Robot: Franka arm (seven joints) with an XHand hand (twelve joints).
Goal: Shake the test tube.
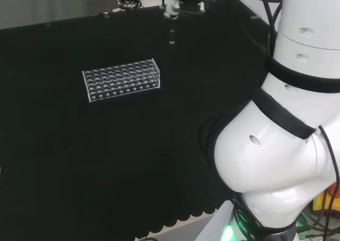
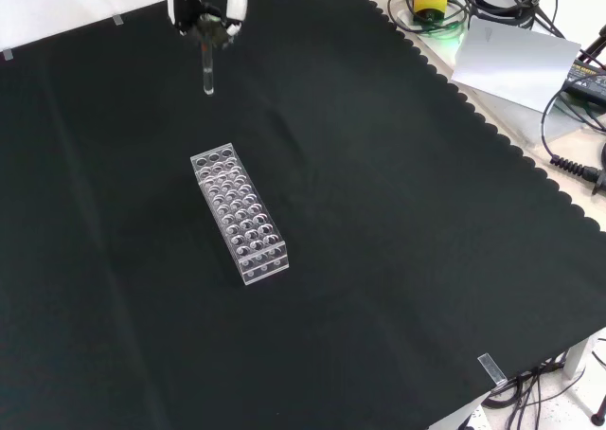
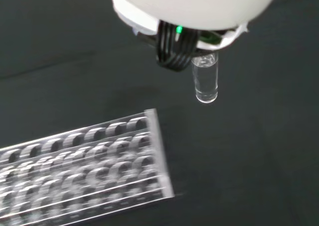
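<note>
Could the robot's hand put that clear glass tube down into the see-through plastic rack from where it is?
Probably yes: the hand holds the clear glass test tube upright above bare cloth, and nothing stands between it and the clear plastic rack.

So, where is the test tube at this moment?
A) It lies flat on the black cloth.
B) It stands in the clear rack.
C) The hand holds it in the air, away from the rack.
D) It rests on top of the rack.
C: the hand holds the test tube upright above the cloth, apart from the rack.
</note>
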